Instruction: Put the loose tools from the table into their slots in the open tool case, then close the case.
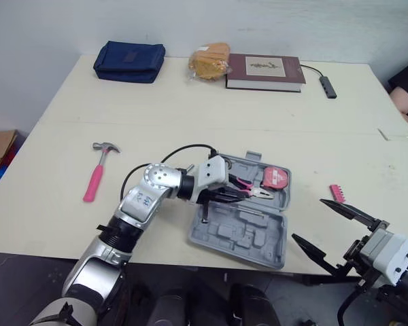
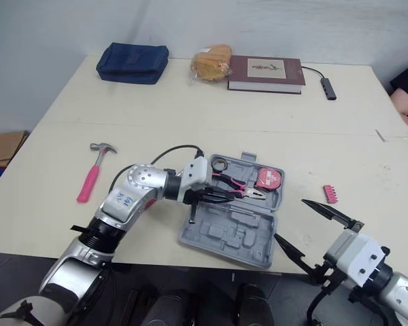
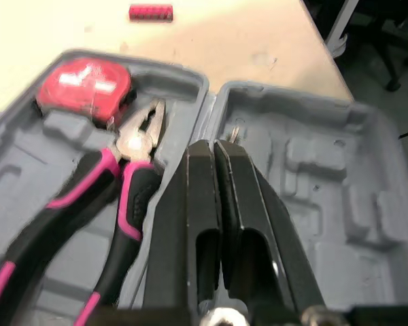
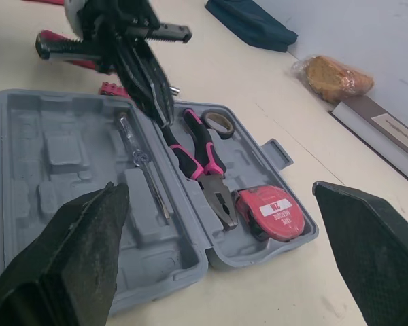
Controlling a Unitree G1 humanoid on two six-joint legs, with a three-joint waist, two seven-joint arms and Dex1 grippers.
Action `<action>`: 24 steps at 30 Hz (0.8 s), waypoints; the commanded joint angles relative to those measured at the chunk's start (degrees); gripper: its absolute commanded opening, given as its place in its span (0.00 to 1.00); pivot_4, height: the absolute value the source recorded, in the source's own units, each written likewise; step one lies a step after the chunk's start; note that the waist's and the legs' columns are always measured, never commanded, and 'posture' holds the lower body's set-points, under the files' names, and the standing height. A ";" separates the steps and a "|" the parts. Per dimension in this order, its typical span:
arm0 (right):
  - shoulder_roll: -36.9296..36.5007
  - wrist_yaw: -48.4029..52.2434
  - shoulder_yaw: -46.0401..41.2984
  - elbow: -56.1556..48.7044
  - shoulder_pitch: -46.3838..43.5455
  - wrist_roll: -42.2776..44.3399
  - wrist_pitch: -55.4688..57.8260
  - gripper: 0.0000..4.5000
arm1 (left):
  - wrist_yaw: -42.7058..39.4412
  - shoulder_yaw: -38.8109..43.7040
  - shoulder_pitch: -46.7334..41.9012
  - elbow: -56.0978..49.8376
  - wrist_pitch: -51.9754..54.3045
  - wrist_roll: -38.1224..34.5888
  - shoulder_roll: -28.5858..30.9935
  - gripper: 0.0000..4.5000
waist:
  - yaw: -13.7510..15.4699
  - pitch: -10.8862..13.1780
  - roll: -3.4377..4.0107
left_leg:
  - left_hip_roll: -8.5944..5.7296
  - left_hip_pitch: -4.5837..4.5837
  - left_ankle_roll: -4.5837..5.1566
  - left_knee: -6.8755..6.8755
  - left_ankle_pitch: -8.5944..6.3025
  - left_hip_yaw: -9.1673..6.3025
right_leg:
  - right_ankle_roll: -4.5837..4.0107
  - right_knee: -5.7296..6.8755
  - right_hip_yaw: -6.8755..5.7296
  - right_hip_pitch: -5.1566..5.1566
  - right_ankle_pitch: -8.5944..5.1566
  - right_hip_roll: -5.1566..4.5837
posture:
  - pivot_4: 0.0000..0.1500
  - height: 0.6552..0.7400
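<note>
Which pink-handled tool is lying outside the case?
The hammer, on the table left of the case; the pliers lie inside it.

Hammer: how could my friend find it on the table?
Start at the cream table. Left of the open grey tool case, lying apart, is the hammer. Unlike the pink-handled pliers in the case, it has a silver claw head.

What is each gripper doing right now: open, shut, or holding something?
Left gripper: shut, nothing seen between its fingers, over the tool case.
Right gripper: open wide, empty.
</note>
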 commanded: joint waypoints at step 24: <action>0.90 -0.21 -2.68 -3.09 2.87 0.78 -1.17 1.00 | 1.28 -6.26 2.96 2.26 2.49 9.37 3.58 0.01 | -0.15 -0.20 0.00 | 0.03 0.10 -0.02 0.00 -0.03 0.00 | -0.01 -0.02 0.04 0.05 0.00 -0.01 | 1.00 1.00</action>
